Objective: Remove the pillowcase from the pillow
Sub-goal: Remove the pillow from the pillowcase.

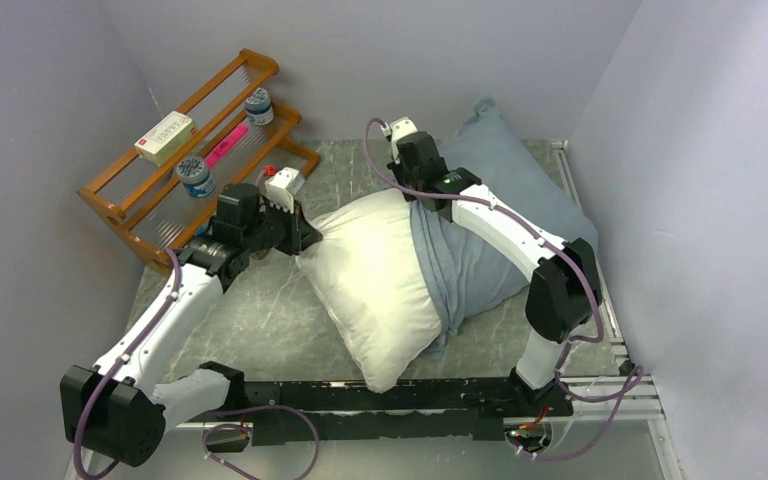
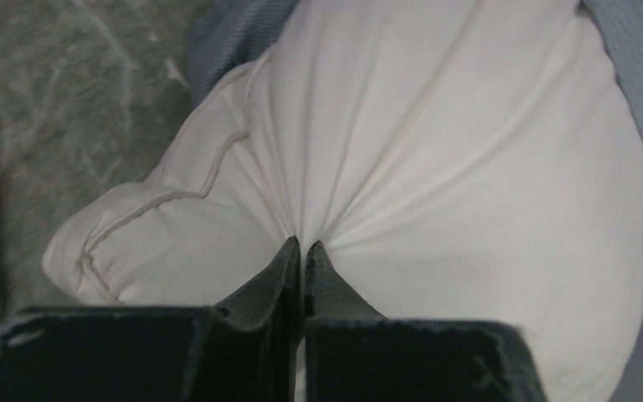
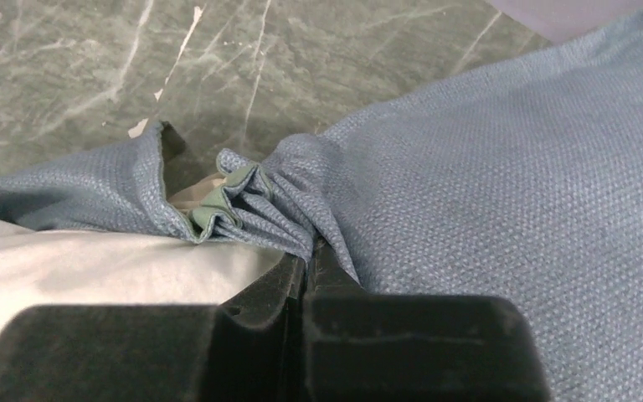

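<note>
your left gripper (image 2: 303, 244) is pinched shut on the white pillow (image 1: 370, 275), right gripper (image 3: 308, 255) clamped on the bunched pillowcase (image 1: 505, 175). pillow's half out on the table, its far end inside the case. the wooden rack (image 1: 100, 197) holds a box (image 1: 165, 137).

**Two white-and-black arms with purple wiring**

The left arm (image 1: 160, 320) and right arm (image 1: 505, 225) share one build: smooth white shells on the long links and bulky matte-black housings at each joint. A thin purple cable (image 1: 78, 430) loops out near each base and runs along the links. Both arms are bolted to a black rail (image 1: 380, 395) with silver framing at its right end. A small white camera block (image 1: 282, 187) sits on each wrist. A green light (image 1: 450, 180) glows on the right arm's forward housing. The left pincer (image 2: 303, 247) and right pincer (image 3: 308, 261) have dull black, wedge-shaped fingers, scuffed pale along the edges.
</note>
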You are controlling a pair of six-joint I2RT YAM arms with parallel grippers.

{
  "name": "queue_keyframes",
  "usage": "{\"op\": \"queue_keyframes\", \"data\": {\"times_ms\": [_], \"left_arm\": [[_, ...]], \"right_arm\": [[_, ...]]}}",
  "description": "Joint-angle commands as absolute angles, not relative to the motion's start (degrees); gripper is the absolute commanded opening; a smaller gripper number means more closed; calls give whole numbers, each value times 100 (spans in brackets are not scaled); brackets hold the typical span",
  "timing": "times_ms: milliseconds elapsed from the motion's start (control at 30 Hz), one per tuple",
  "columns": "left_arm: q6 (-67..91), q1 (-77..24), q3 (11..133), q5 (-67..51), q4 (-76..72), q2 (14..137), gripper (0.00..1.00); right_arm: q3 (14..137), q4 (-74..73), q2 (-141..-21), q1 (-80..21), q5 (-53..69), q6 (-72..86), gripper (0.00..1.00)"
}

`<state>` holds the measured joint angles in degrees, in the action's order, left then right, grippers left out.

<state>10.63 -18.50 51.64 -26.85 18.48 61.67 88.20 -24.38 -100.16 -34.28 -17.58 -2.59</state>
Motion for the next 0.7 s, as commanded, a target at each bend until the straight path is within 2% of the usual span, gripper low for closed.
{"op": "queue_keyframes", "data": {"times_ms": [0,233,567,667], "left_arm": [[1146,-1634,5661,-862,2407,6227,5],[1263,-1478,5966,-29,2563,6294,5],[988,-1459,5776,62,2398,5532,5],[942,-1459,5765,116,2433,5389,10]], "right_arm": [[9093,-1991,-10094,-3442,-2180,-495,0],[9735,-1535,-10599,-3898,-2021,-738,0],[10813,-1047,-11304,-4420,-1613,-989,0],[11202,-1147,-11547,-4500,-1621,-1011,0]]}}
